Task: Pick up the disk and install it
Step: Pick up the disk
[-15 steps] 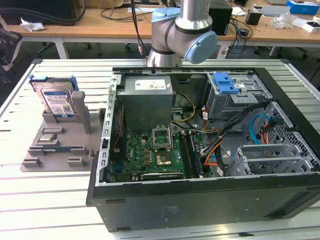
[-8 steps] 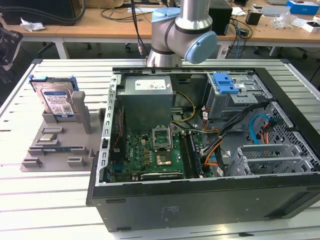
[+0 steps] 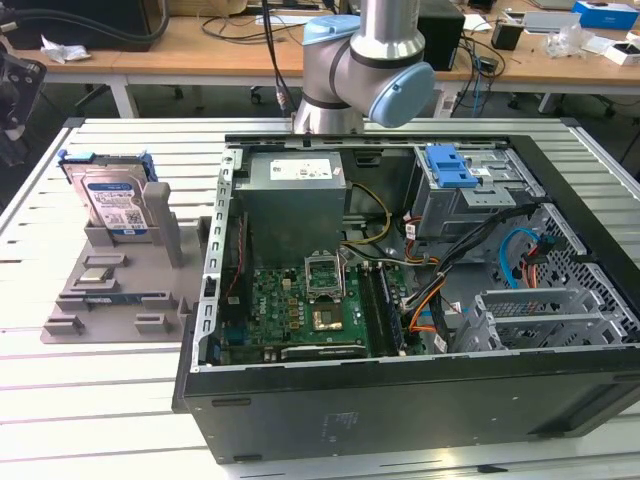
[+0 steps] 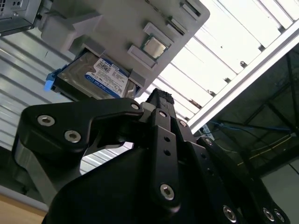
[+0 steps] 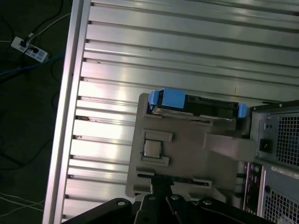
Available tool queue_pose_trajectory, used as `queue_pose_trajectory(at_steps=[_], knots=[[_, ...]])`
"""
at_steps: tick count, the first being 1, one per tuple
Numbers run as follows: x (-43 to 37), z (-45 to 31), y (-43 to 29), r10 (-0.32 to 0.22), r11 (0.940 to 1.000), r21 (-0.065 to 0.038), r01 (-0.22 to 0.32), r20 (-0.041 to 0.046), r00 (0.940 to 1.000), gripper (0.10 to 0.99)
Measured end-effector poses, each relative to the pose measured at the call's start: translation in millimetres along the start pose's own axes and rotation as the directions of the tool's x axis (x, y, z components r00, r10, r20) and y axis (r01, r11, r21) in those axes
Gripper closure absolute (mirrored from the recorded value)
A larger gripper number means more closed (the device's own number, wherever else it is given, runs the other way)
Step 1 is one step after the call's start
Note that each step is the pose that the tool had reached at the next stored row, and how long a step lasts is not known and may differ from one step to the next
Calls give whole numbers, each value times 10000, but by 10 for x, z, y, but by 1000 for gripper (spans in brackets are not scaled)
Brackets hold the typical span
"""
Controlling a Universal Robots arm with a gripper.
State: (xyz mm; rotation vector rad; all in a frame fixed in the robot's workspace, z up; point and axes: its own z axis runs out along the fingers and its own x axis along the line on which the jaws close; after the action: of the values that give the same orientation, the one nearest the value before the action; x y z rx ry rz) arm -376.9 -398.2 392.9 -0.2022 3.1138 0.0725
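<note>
- Approach step, by my judgement: the silver-grey metal disk with blue side rails [image 3: 115,205] stands upright in a grey plastic holder [image 3: 168,235] on the slatted aluminium table [image 3: 100,400].
- The black gripper [image 5: 161,183] hangs apart from it, its fingers seemingly closed on nothing.
- A grasp calls for opened fingers straddling the disk's top edge.

**No print here you can actually read**

Honestly, nothing comes out as legible words or numbers. The disk [image 3: 113,205], standing in the grey holder [image 3: 150,290] at the exterior view's left, has a blue-and-white label [image 3: 118,212] with barcode blocks. Its print is too small to make out, and it's the same story in the second wrist view. Ditto the white sticker [image 3: 300,172] on the power supply [image 3: 290,225] at the far side of the open case [image 3: 420,400].
</note>
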Motion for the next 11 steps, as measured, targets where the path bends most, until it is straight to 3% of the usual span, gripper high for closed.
queue_pose_trajectory(at_steps=[11], knots=[[0, 0, 0, -1010, 9949, -26, 1009, -44, 9949, 980]])
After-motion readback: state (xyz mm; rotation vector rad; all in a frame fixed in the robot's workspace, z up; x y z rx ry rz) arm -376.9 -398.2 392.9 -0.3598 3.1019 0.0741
